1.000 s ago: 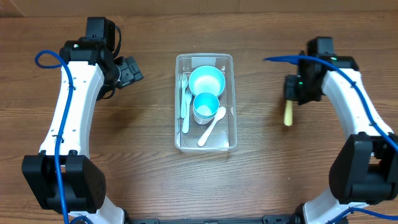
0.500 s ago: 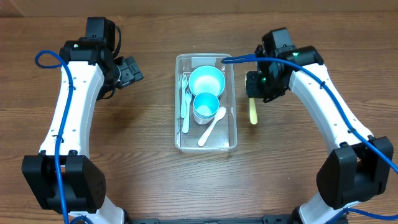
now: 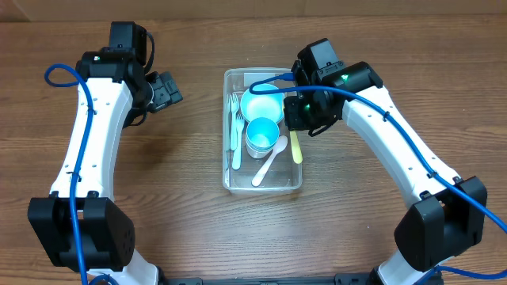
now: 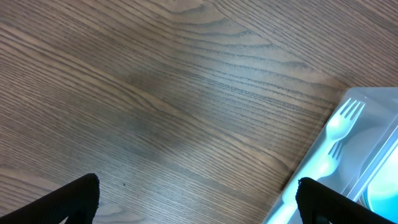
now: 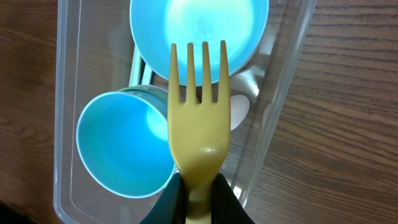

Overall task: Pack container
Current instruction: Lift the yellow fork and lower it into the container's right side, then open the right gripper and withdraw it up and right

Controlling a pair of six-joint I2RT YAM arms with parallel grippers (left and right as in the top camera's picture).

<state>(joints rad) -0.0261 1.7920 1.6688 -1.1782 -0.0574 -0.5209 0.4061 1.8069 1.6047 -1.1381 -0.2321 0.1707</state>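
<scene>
The clear rectangular container (image 3: pixel 224 142) sits mid-table. It holds a light-blue bowl (image 3: pixel 263 101), a light-blue cup (image 3: pixel 262 134), a white spoon (image 3: pixel 270 160) and pale forks (image 3: pixel 235 131). My right gripper (image 3: pixel 298 124) is shut on a yellow fork (image 3: pixel 296 149), held over the container's right side. In the right wrist view the yellow fork (image 5: pixel 198 112) points over the cup (image 5: pixel 124 146) and bowl (image 5: pixel 199 28), with the gripper (image 5: pixel 199 199) clamped on its handle. My left gripper (image 3: pixel 169 89) is open and empty, left of the container; its fingers (image 4: pixel 199 205) hover over bare wood.
The wooden table (image 3: pixel 158 206) surrounds the container. The container's corner (image 4: pixel 367 99) with a pale fork (image 4: pixel 341 121) shows at the right of the left wrist view. The container's right wall (image 5: pixel 283 106) runs beside the yellow fork.
My right arm has carried the yellow fork leftward from the table's right side to over the container's right side. The left arm has not moved.
</scene>
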